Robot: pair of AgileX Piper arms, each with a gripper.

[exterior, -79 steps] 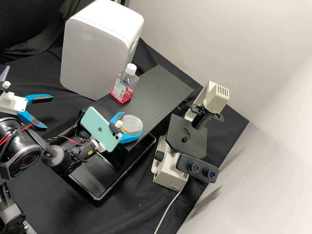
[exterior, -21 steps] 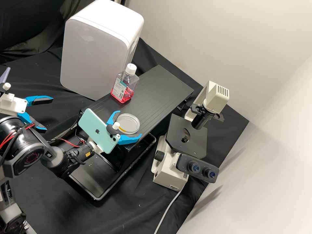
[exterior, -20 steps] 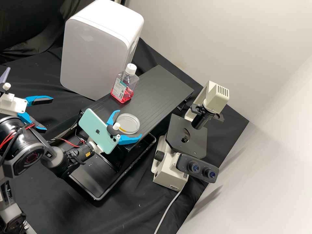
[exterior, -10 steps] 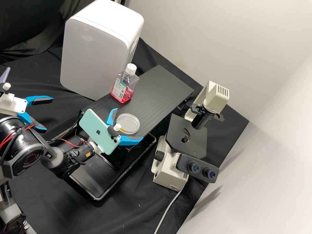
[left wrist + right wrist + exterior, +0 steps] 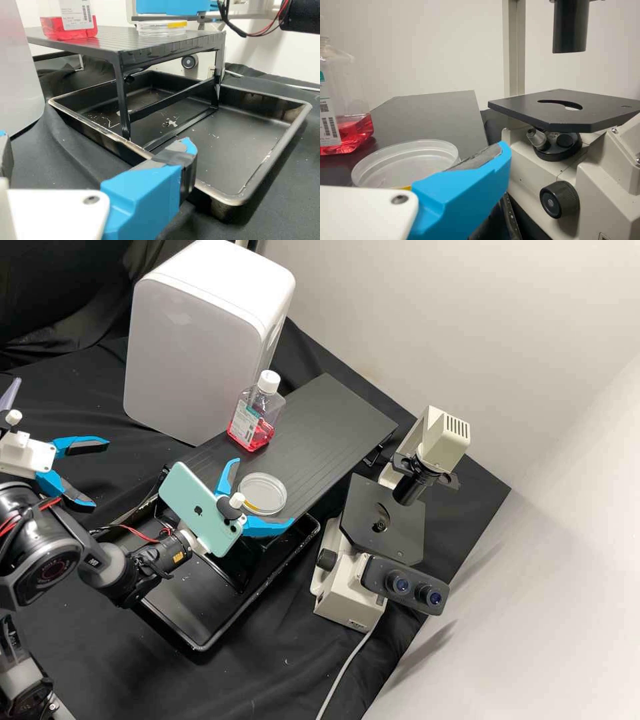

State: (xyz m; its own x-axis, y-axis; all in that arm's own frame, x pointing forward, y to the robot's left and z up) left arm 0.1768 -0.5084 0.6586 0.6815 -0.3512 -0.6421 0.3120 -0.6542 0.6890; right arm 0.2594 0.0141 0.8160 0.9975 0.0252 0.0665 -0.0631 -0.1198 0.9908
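A clear plastic petri dish [image 5: 263, 491] sits on the black platform [image 5: 320, 433] just left of frame centre, between the right gripper's [image 5: 261, 496] 2 spread fingers, neither touching it. It looks light, slick and brittle, so a gentle pinch across its side wall suits it best. The left gripper [image 5: 100, 471], at far left, hangs open and empty.

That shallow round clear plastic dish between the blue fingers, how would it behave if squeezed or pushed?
Probably light: the shallow round clear plastic dish looks thin-walled and nearly empty. Its smooth round wall may slip from the blue fingers or skid along the black ribbed platform. Low and flat, it seems unlikely to tip.
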